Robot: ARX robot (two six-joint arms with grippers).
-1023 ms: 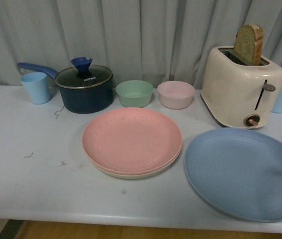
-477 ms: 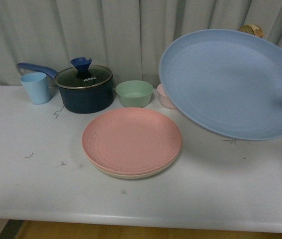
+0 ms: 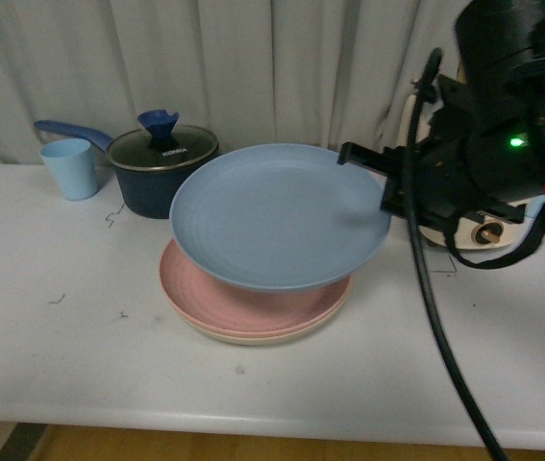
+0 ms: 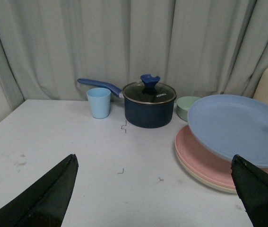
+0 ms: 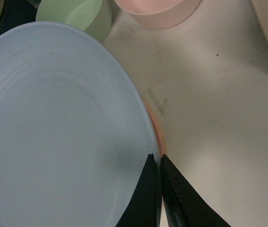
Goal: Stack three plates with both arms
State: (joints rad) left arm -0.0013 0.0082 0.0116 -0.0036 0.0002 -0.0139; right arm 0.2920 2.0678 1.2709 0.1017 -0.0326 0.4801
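Note:
The blue plate (image 3: 277,216) hangs slightly tilted just above the pink plate (image 3: 243,300), which lies on the beige plate (image 3: 253,337) in the middle of the table. My right gripper (image 3: 385,204) is shut on the blue plate's right rim. The right wrist view shows the right gripper (image 5: 156,156) pinching the blue plate (image 5: 63,127), with a sliver of the pink plate (image 5: 159,135) beside it. My left gripper (image 4: 153,156) is open over the bare table, left of the pink plate (image 4: 202,163) and the blue plate (image 4: 237,127).
A dark blue lidded pot (image 3: 163,171) and a light blue cup (image 3: 68,169) stand at the back left. The right arm (image 3: 503,115) hides most of the cream toaster (image 3: 488,232). A green bowl (image 5: 77,14) and a pink bowl (image 5: 157,12) sit behind the plates.
The blue plate rose from the table at the right, then travelled left and down over the pink plate. The right arm has come into the front view.

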